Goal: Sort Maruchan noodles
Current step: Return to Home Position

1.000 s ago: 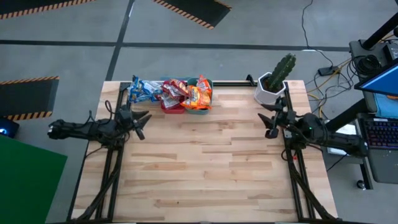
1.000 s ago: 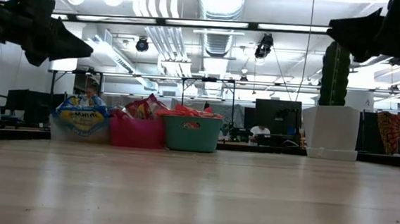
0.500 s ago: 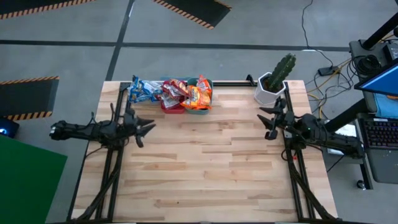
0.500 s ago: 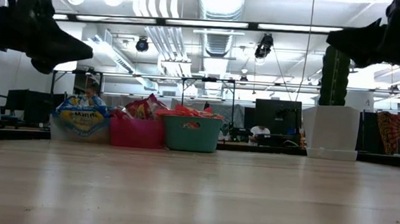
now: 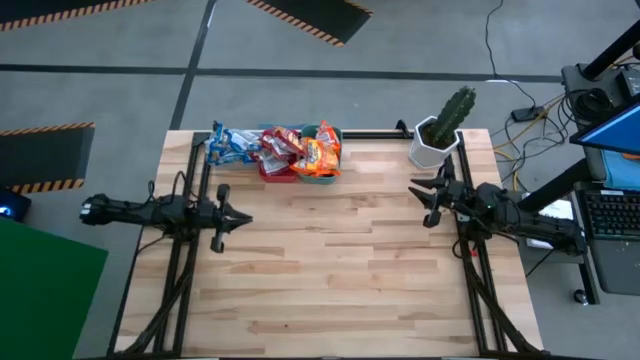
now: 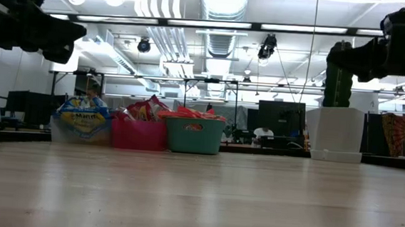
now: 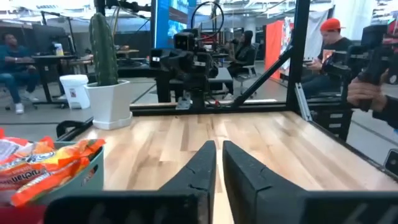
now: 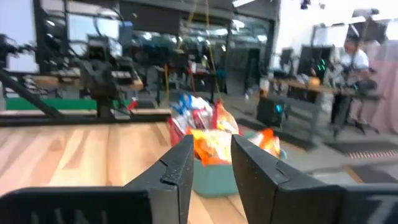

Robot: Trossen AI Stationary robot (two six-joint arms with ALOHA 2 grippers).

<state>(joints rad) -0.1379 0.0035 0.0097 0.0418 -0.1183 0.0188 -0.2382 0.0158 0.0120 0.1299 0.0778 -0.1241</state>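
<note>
Your left pincer (image 7: pixel 218 144) has swung off the bins (image 6: pixel 138 134) to point straight across, nearly closed and empty, right pincer (image 8: pixel 212 139) open, noodle packets (image 5: pixel 285 148) all binned well beyond both: sorting looks done.

A potted cactus (image 5: pixel 452 110) stood at the wooden counter's (image 5: pixel 330 270) far right corner, well apart from a clear bin (image 6: pixel 80 130), red bin (image 6: pixel 138 134) and teal bin (image 6: pixel 194 136) lined side by side along the far edge.
</note>
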